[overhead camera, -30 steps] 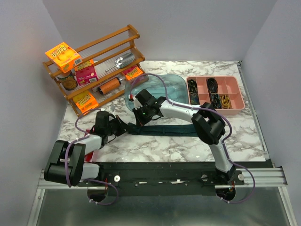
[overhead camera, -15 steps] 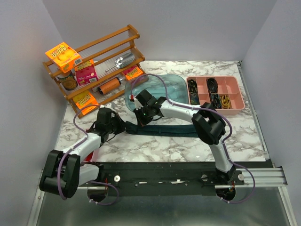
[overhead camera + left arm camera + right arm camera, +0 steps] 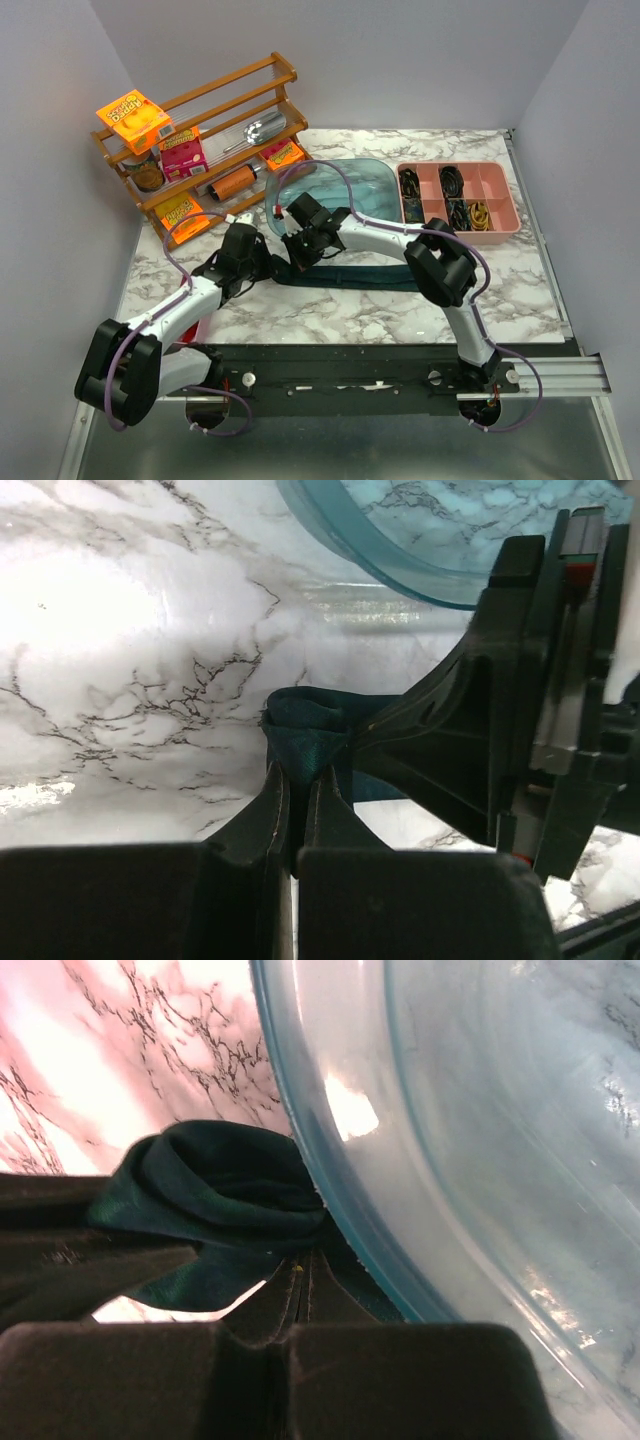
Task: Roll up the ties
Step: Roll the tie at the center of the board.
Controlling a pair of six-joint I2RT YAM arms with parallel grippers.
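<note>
1. Top view: one tie lies along the table beside one blue tub. Two grippers, left gripper and right gripper, meet at its left end.
2. Left wrist: jaws pinched on the rolled end; opposing pulls could unravel it.
3. Right wrist: jaws shut and empty beside the roll, near the tub wall; it could snag there.

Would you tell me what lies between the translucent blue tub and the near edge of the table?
The dark teal tie lies there, stretched lengthwise just in front of the blue tub; the top external view shows it.
</note>
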